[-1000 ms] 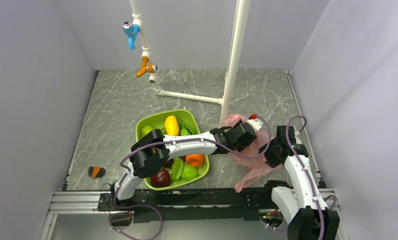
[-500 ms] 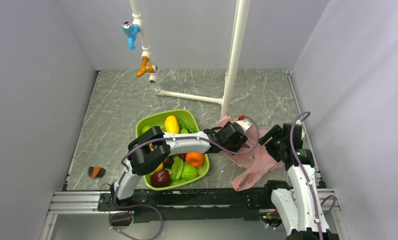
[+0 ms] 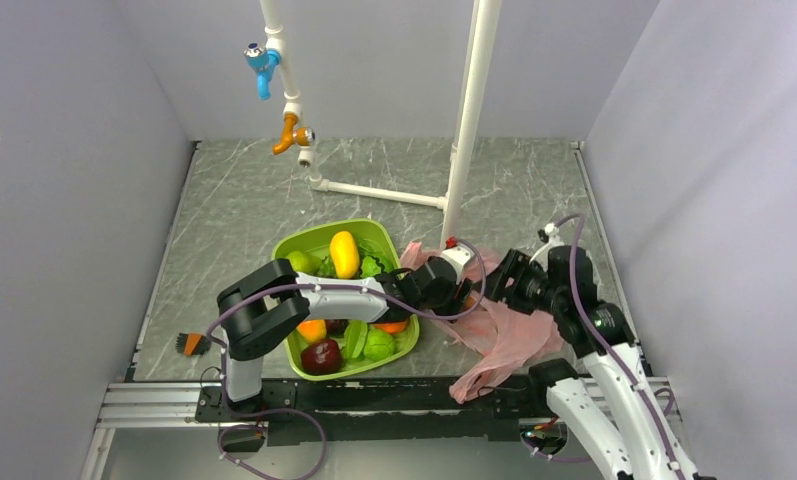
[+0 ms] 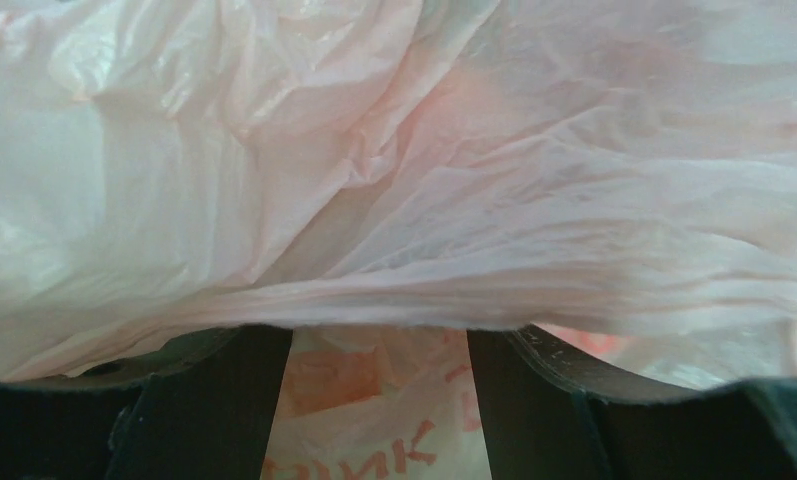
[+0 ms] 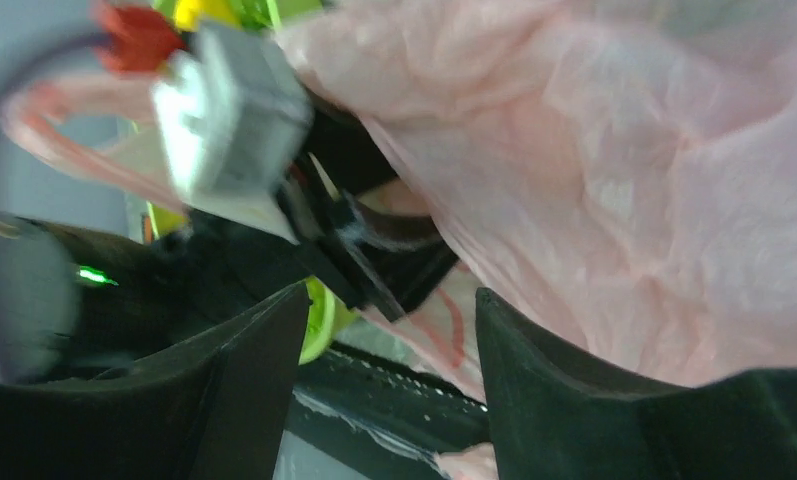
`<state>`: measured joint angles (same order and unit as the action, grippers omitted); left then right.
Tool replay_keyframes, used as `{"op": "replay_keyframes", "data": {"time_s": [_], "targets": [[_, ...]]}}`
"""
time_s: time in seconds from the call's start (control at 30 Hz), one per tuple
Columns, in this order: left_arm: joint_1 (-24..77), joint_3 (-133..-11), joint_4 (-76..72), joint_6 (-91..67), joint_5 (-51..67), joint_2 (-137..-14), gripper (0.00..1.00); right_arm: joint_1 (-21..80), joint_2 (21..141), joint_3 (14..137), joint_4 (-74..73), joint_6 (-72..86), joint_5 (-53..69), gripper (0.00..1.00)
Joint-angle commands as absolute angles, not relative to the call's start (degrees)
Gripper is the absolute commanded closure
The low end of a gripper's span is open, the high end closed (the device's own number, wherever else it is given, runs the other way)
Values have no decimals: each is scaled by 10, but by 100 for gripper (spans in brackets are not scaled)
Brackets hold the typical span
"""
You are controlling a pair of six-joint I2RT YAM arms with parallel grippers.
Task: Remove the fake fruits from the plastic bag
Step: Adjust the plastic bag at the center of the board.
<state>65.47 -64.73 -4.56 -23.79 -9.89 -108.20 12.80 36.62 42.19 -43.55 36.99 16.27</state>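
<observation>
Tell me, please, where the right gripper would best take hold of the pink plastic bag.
Probably a raised fold on the right half of the pink plastic bag, approached from the right: the film is thin and crumpled, so ridges offer pinch points, and the left gripper occupies its left side.

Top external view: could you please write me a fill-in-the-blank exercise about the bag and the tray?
The plastic bag is ___ in colour.
It lies on the ___ side of the green tray.
The mango in the tray is ___.
Missing words: pink, right, yellow.
</observation>
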Motion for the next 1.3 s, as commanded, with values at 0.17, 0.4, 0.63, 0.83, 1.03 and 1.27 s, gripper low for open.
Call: {"op": "replay_keyframes", "data": {"time_s": [0.17, 0.4, 0.63, 0.83, 1.03, 1.27], "targets": [[655, -641, -115, -266, -80, -1045, 32, 165, 333, 288, -428, 458, 181, 68], [655, -651, -115, -275, -70, -1073, 32, 212, 390, 267, -389, 506, 34, 70], [655, -647, -98, -297, -70, -1092, 32, 216, 413, 243, -260, 612, -265, 55], [655, -632, -81, -319, -84, -1090, 32, 209, 507, 297, -189, 591, -375, 26], [656, -597, -82, -331, -96, -1074, 32, 161, 558, 379, -230, 502, -507, 1], [657, -594, -62, -313, -109, -1050, 31, 146, 540, 442, -275, 391, -448, 1]]}}
